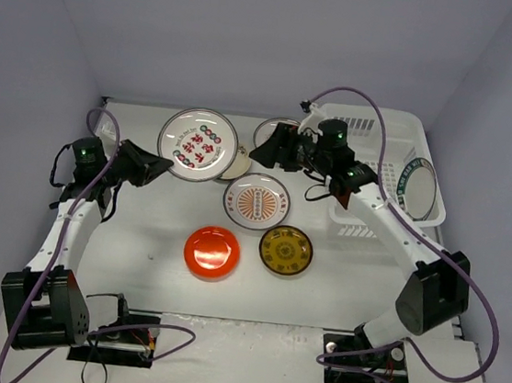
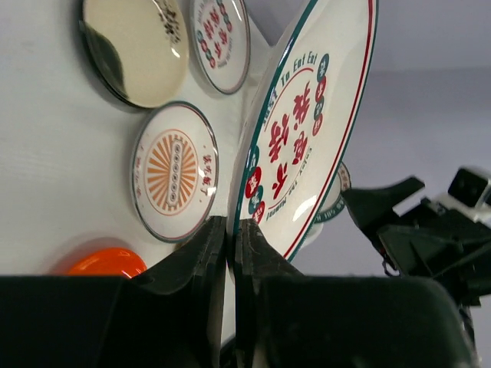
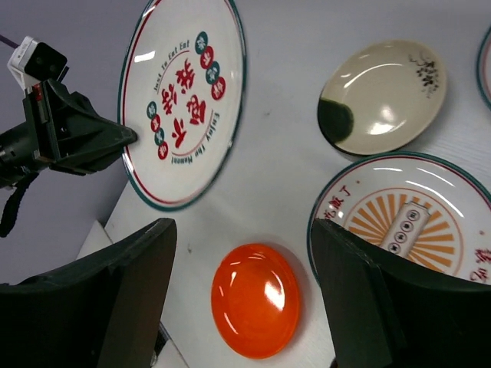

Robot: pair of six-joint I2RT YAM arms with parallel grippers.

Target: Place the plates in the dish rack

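Hidden: cream plate (image 1: pixel 239 165) sits half behind the patterned plate (image 2: pixel 307 130). Far plate (image 1: pixel 268 130) is mostly under the right gripper (image 3: pixel 244 228).

Left gripper (image 2: pixel 230 224) is clamped on the patterned plate's lower rim; the plate is tilted, off the table (image 1: pixel 137 261).

Right gripper is spread wide and empty, above the table.

Rimmed plate (image 1: pixel 420 189) stands on edge in the rack (image 1: pixel 375 122).

White table, pale walls.

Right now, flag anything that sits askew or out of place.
The big red-lettered plate is tilted up off the table, pinched at its rim by the left gripper. A blue-rimmed plate stands on edge in the dish rack. Nothing looks broken or spilled.
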